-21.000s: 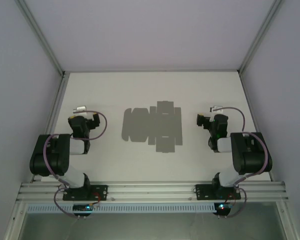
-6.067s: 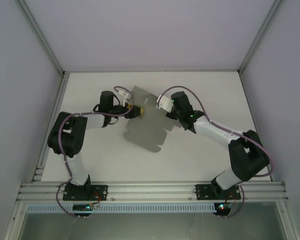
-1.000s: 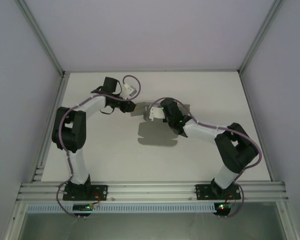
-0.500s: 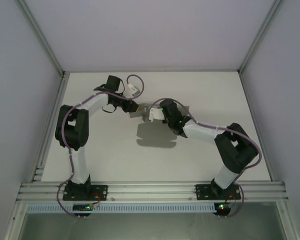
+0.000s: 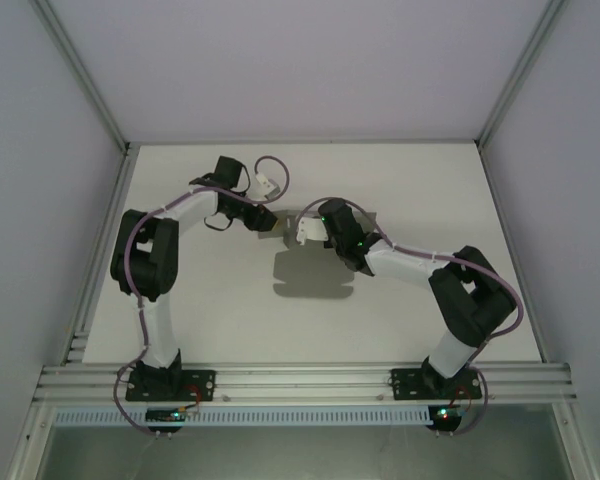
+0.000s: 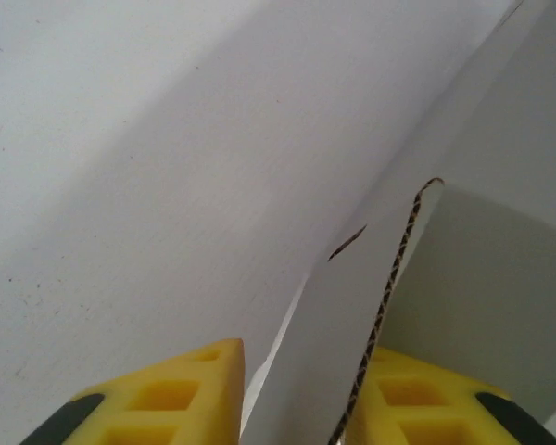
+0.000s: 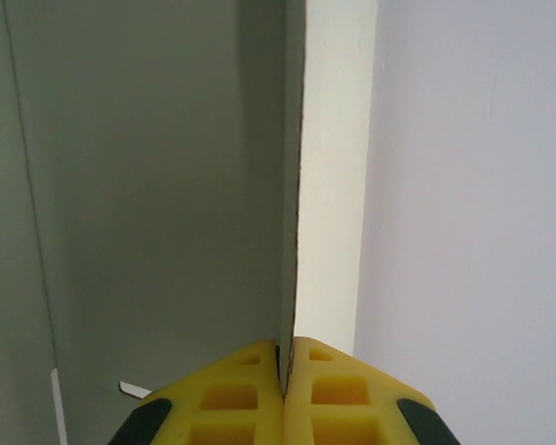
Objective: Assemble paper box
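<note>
Mostly undone: paper box resting on the table, barely folded, 0 walls locked; right gripper pinches 1 edge, left gripper gapes astride cardboard.

White table, pale walls, aluminium rail

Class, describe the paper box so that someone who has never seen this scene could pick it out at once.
On the white table, look to the far middle, where the left gripper and the right gripper meet. Between them is the paper box, a thin grey cardboard sheet resting on the table, its own dark flap in front. Nothing else there is flat and grey; the grippers are black with yellow jaws.
</note>
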Action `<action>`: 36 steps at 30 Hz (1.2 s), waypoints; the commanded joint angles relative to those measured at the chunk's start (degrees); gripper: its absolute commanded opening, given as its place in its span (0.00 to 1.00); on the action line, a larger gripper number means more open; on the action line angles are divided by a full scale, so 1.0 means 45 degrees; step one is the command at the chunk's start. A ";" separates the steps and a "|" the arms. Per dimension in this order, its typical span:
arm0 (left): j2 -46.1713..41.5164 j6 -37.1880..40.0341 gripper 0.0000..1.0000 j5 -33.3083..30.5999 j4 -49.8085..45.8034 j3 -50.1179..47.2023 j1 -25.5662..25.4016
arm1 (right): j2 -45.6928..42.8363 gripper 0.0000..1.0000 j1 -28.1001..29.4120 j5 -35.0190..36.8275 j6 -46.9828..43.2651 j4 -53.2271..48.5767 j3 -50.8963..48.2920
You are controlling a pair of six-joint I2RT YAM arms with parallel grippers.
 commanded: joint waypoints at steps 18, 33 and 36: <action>-0.0474 0.0478 0.44 -0.0783 -0.1052 -0.0133 0.0132 | -0.0408 0.00 0.0051 -0.0105 0.0319 -0.0718 0.0068; -0.1051 -0.4514 0.00 -0.1738 0.2428 -0.0716 -0.0583 | 0.0114 0.00 0.0519 0.1146 0.0502 0.0502 -0.0089; -0.1407 -0.5615 0.00 -0.2213 0.2780 -0.0892 -0.1514 | 0.0323 0.00 0.0721 0.1379 0.1044 0.0673 -0.0002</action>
